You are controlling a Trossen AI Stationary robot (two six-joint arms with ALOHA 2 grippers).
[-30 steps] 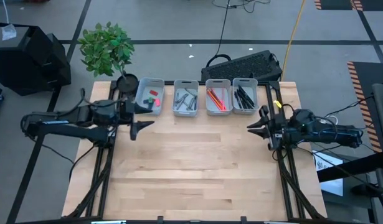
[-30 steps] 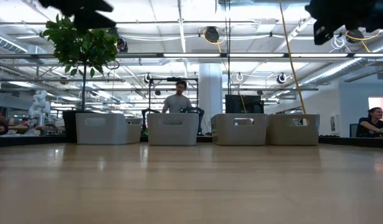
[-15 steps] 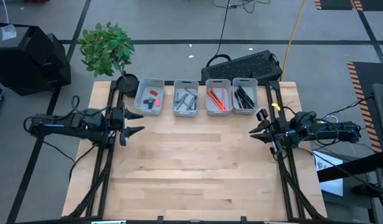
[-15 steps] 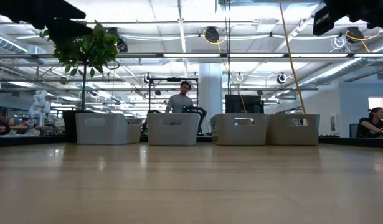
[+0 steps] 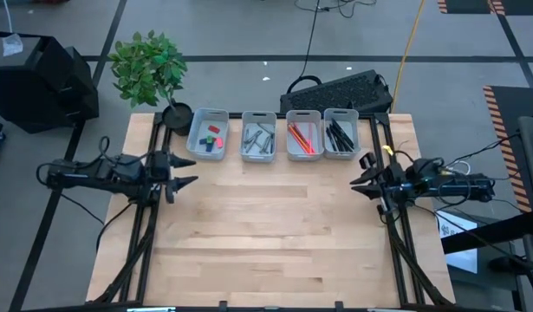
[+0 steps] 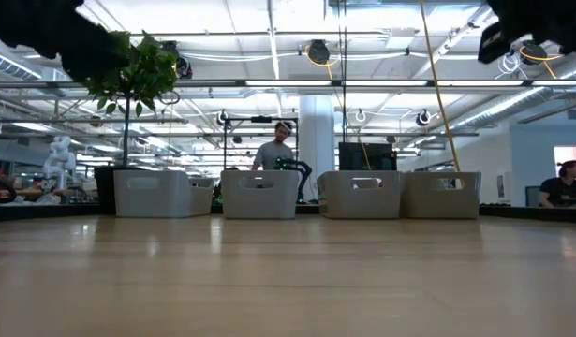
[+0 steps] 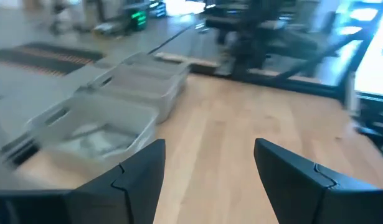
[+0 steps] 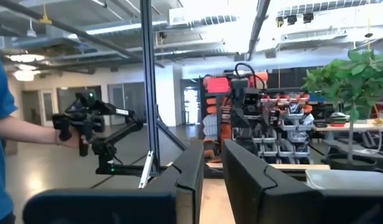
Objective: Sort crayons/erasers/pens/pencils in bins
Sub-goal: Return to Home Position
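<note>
Four pale bins stand in a row along the table's far edge. The leftmost bin (image 5: 207, 135) (image 6: 152, 193) holds red, green and blue erasers (image 5: 213, 132). The second bin (image 5: 258, 137) holds grey pieces, the third (image 5: 304, 137) red and orange sticks, and the fourth (image 5: 340, 134) dark sticks. My left gripper (image 5: 191, 170) (image 7: 210, 162) hovers at the table's left side, open, nearer than the leftmost bin, with nothing between its fingers. My right gripper (image 5: 359, 173) (image 8: 213, 155) hovers at the right side with only a narrow gap between its fingers, which hold nothing.
A green plant in a black pot (image 5: 176, 113) stands at the far left corner beside the leftmost bin. A black slab (image 5: 340, 89) lies behind the table. The bare wood (image 5: 275, 225) stretches between the arms. A person's arm holding a device (image 8: 73, 127) shows beyond the table.
My left gripper has drawn back from beside the leftmost bin toward the table's left edge, staying open. My right gripper has drawn back a little toward the table's right edge. Nothing in the bins has moved.
</note>
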